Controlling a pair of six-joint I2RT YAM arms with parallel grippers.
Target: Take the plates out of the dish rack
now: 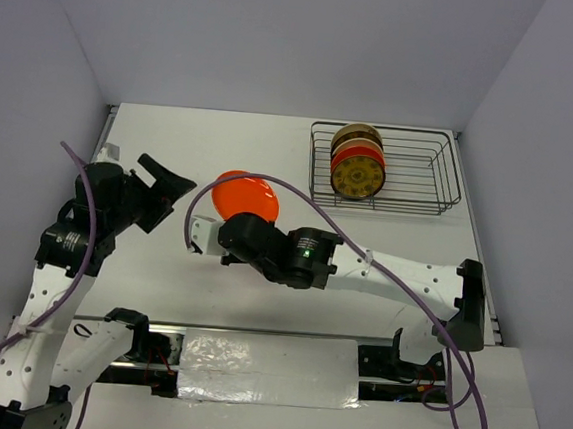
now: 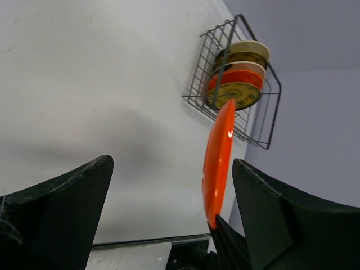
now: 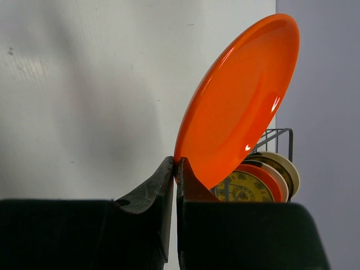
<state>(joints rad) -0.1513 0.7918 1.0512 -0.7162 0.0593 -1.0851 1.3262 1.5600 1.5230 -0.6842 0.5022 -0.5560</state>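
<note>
Jaws of the right gripper (image 3: 175, 166) are clamped together on the lower rim of the plain bright orange round plate (image 3: 239, 101). The plate is held on edge over the white table (image 1: 172, 144), well apart from the rack and just beside the left gripper (image 2: 171, 163). Jaws of the left gripper stand wide apart and hold nothing. The rectangular dark wire dish rack (image 1: 440, 178) sits at the far right of the table. The other plates (image 1: 359, 171) stand upright in it, with a yellow-gold patterned face to the front.

I judge the step in hand to be passing this plate across. Procedure:

1. I hold the pinch firm. Only a narrow strip of rim is gripped, so the glossy plate may pivot.
2. I keep the plate up in the air and pass it to the left gripper, which closes on its rim.
3. I release only after the left gripper holds the plate.
</note>
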